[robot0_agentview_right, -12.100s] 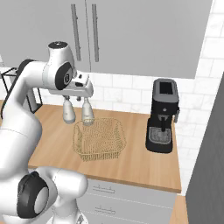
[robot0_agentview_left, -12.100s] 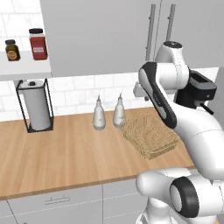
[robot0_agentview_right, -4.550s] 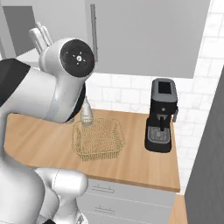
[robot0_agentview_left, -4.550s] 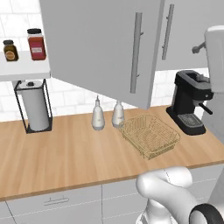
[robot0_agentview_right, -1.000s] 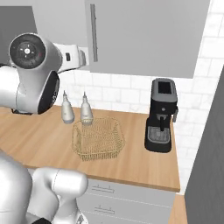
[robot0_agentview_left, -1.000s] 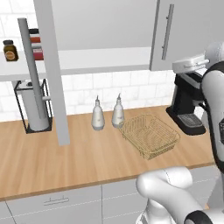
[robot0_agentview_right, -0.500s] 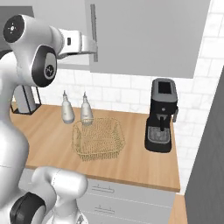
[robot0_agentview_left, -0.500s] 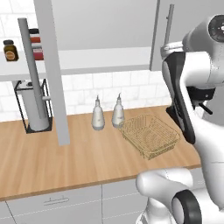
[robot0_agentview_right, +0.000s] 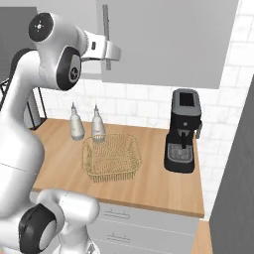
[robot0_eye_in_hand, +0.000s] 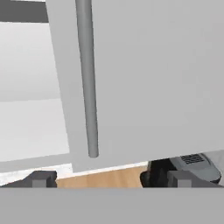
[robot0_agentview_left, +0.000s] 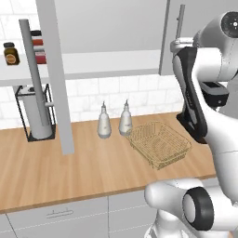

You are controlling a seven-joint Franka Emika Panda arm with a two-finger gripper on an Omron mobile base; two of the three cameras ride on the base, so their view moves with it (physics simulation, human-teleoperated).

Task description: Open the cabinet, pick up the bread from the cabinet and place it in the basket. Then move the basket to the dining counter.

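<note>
The grey cabinet's left door (robot0_agentview_left: 55, 79) stands swung out, edge-on over the worktop, and shows a pale inner shelf (robot0_agentview_left: 111, 62). Its right door (robot0_agentview_right: 163, 39) is shut. My gripper (robot0_agentview_right: 115, 52) hovers open just in front of that door's lower edge, below its long bar handle (robot0_eye_in_hand: 86, 78). In the hand view both fingertips (robot0_eye_in_hand: 41, 178) stand wide apart with nothing between them. The tan wire basket (robot0_agentview_left: 158, 144) sits on the wood worktop with nothing in it. The bread is hidden, and the dining counter is out of view.
Two pale bottles (robot0_agentview_left: 103, 123) stand behind the basket. A black coffee machine (robot0_agentview_right: 183, 131) stands at the right and a paper towel holder (robot0_agentview_left: 37, 116) at the left. Jars (robot0_agentview_left: 11, 53) sit on an open wall shelf. The open door juts out over the worktop.
The arm has moved to the right and brought the hand up in front of the shut right door near its handle. The left door has stayed open and the gripper open.
</note>
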